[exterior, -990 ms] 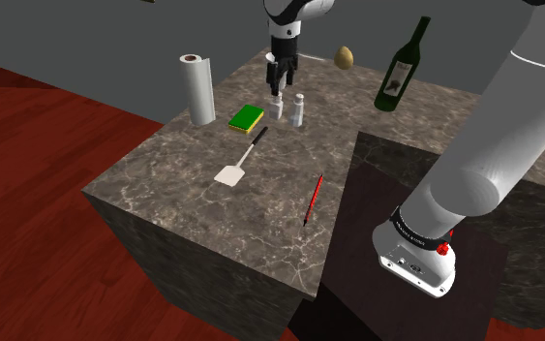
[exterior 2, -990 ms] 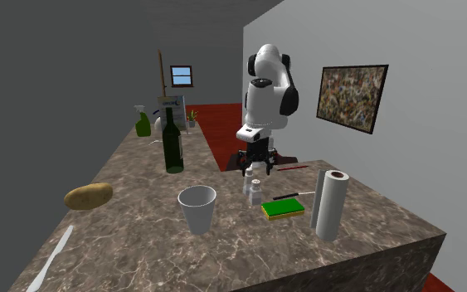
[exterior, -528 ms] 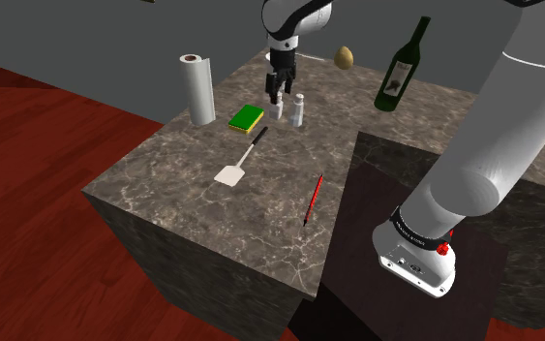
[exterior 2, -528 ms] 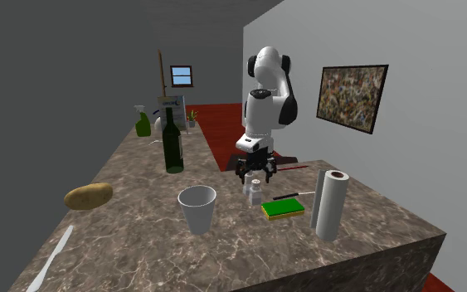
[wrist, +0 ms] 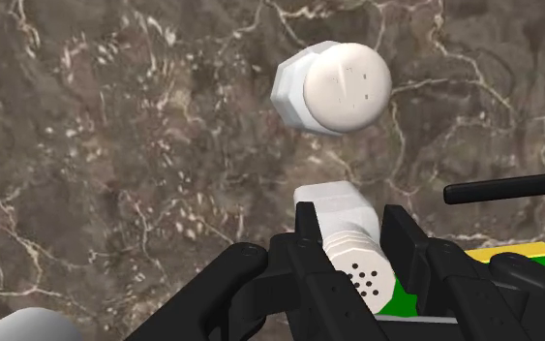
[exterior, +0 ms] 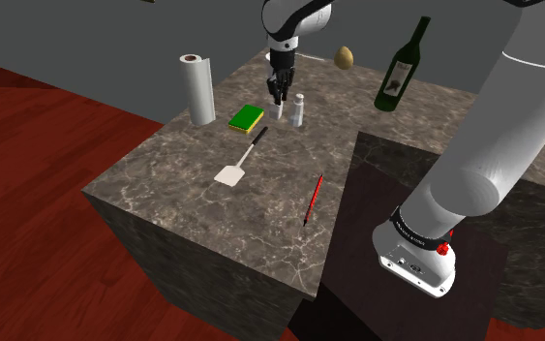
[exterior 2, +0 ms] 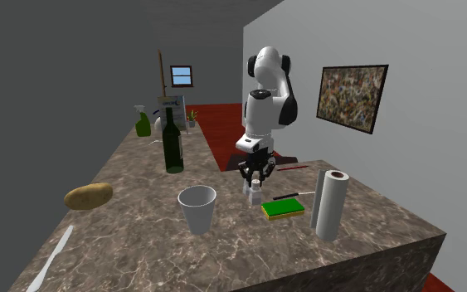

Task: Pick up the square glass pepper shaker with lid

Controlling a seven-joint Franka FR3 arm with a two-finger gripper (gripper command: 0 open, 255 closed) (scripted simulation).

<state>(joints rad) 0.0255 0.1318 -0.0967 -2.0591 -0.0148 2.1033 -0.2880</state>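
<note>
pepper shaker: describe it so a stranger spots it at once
On the marble counter, find the paper roll and green sponge; two pale shakers stand beside the sponge. The pepper shaker is the square one clasped in the black gripper; its neighbour has a round lid.

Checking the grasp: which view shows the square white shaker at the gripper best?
Wrist view: the square white shaker sits close up inside the gripper. Shoulder and second exterior views show it small, partly covered.
</note>
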